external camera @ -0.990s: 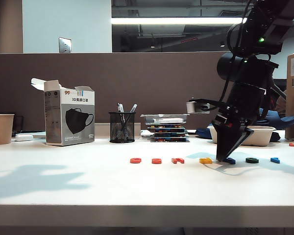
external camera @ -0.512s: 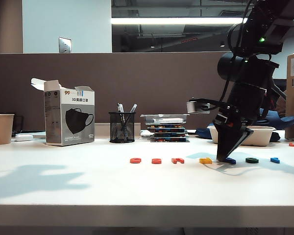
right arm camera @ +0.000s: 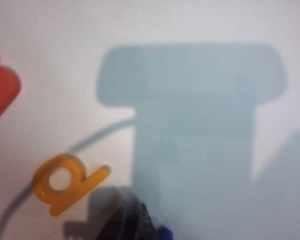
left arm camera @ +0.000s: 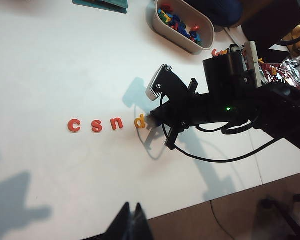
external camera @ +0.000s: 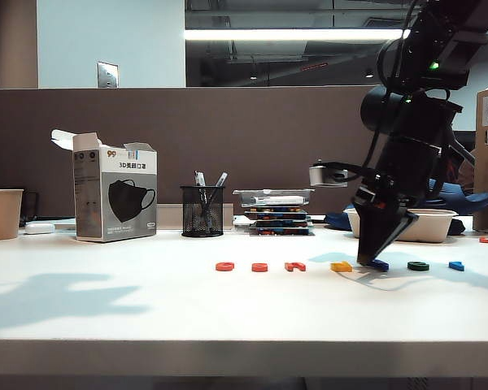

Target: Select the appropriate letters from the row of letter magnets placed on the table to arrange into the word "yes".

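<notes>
The right pincer [external camera: 372,262] stands tip-down on the white tabletop [external camera: 146,309], its jaws clenched on the dark blue Y [external camera: 380,265], which lies flat under the tips at the row of letter magnets [external camera: 293,266]; the right wrist view shows only a sliver of that blue letter [right arm camera: 162,232] at the dark fingertips [right arm camera: 122,220]. Just beside the pincer, toward the middle of the tabletop, lies the yellow letter [external camera: 341,266], close enough to crowd the grip, and beyond it three red-orange letters run on, of which the s [left arm camera: 96,126] is the middle one in the left wrist view. On the pincer's other side lie the dark green e [external camera: 418,265] and then the light blue letter [external camera: 456,265], both clear of the tips. Behind the pincer stand a pale oval tub [external camera: 427,225] of loose coloured letters, a stack of trays [external camera: 274,211], a mesh pen cup [external camera: 202,210], a face-mask box [external camera: 114,197] and a paper cup [external camera: 2,213], all well apart from the row. The left pincer [left arm camera: 130,226] hovers high over the near edge of the tabletop, well away from the letters, its dark fingers drawn together on nothing.
</notes>
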Tool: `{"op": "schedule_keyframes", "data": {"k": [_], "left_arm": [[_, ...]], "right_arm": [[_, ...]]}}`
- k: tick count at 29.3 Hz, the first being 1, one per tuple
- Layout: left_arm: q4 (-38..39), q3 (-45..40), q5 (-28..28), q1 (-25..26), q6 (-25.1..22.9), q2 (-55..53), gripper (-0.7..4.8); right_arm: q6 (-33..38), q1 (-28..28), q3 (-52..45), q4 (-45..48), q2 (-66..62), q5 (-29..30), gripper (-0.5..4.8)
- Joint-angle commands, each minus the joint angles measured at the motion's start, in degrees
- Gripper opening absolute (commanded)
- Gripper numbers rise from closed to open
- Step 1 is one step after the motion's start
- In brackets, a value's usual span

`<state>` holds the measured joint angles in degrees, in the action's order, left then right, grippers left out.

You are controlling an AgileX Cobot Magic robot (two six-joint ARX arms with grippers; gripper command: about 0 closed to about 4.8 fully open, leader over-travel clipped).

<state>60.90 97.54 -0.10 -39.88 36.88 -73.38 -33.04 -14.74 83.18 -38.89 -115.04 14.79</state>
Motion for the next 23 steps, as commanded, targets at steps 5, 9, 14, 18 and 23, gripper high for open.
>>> {"op": "schedule_keyframes", "data": {"k": [5,9,14,18,23], "left_arm": [[-0.4,0.2,-0.3,0.0,-0.5,0.2,-0.05],[-0.4,0.2,-0.3,0.0,-0.5,0.2,-0.05],[-0.4,0.2,-0.3,0.0,-0.5,0.2,-0.05],[-0.6,0.2,-0.3,0.0,-0.5,0.2,-0.05],[-0.7,0.2,-0.3,0.0,-0.5,0.2,-0.05]], "right_arm": [[0.9,-0.2,1.0,0.5,1.9,0.8,-0.01],[1.9,-0.2,1.0,-0.3,2.9,2.1,-0.01],[7.5,-0.2,1.0,-1.0,4.5,3.6,-0.02],[10.2,-0.3,1.0,-2.5,6.2,3.6,-0.02],[13.1,-1.4,1.0,-5.2,8.2,3.1,-0.02]]}}
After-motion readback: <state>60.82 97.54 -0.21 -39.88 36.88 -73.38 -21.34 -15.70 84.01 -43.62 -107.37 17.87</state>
